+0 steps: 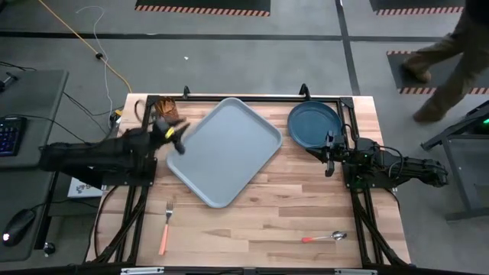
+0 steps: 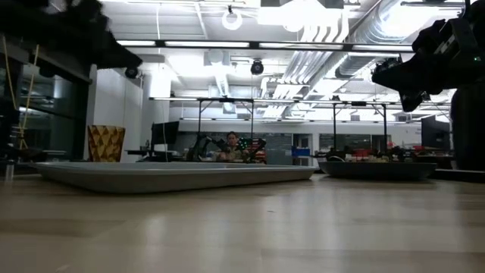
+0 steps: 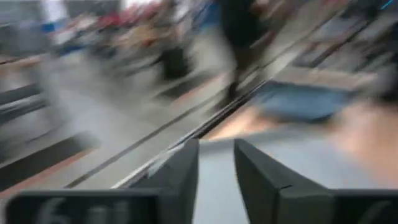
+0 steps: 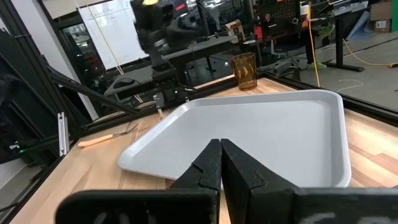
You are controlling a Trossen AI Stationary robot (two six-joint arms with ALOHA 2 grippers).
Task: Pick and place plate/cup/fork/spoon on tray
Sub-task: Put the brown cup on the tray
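Note:
The grey-blue tray point(image 1: 225, 149) lies askew at the table's middle. The dark blue plate point(image 1: 314, 124) rests on the wood at the far right; the low view shows its rim point(image 2: 379, 168). The amber cup point(image 1: 166, 111) stands upright at the far left and also shows in the right wrist view point(image 4: 244, 71). The fork point(image 1: 166, 227) lies near the front left, the spoon point(image 1: 325, 237) near the front right. My left gripper point(image 1: 179, 140) hovers by the tray's left corner, just near of the cup, open and empty point(image 3: 216, 168). My right gripper point(image 1: 328, 156) is shut and empty point(image 4: 220, 155), just near of the plate.
A black metal frame point(image 1: 252, 98) runs along the table's far edge and sides. Bare wood lies between the tray and the front edge. A person point(image 1: 451, 53) walks on the floor beyond the far right corner. A keyboard point(image 1: 9, 134) sits on a side desk at the left.

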